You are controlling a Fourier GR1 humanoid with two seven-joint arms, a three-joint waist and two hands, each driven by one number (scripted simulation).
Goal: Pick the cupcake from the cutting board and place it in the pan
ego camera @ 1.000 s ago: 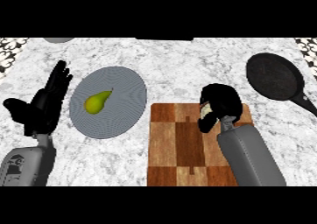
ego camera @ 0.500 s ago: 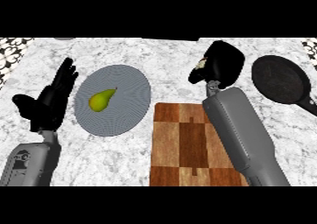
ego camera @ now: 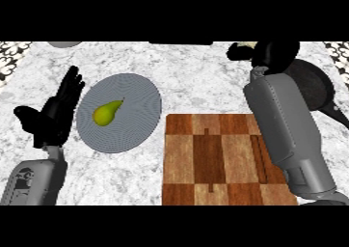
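My right hand (ego camera: 275, 53) is curled round the cupcake (ego camera: 261, 46), of which only a pale bit shows at the fingers' top. The hand hangs at the far edge of the counter, just left of the black pan (ego camera: 314, 87), whose left side is hidden by my forearm. The pan's handle runs toward the lower right. The wooden cutting board (ego camera: 209, 159) lies in the near middle with nothing on it. My left hand (ego camera: 55, 113) rests open at the left, fingers up, beside the plate.
A grey plate (ego camera: 135, 120) with a green pear (ego camera: 105, 113) lies left of the board. A grey round object (ego camera: 65, 44) shows at the far left edge. Patterned tiles border both far corners of the marble counter.
My right hand has lifted the cupcake off the board and carried it away and to the right, up beside the pan. The left hand has shifted slightly.
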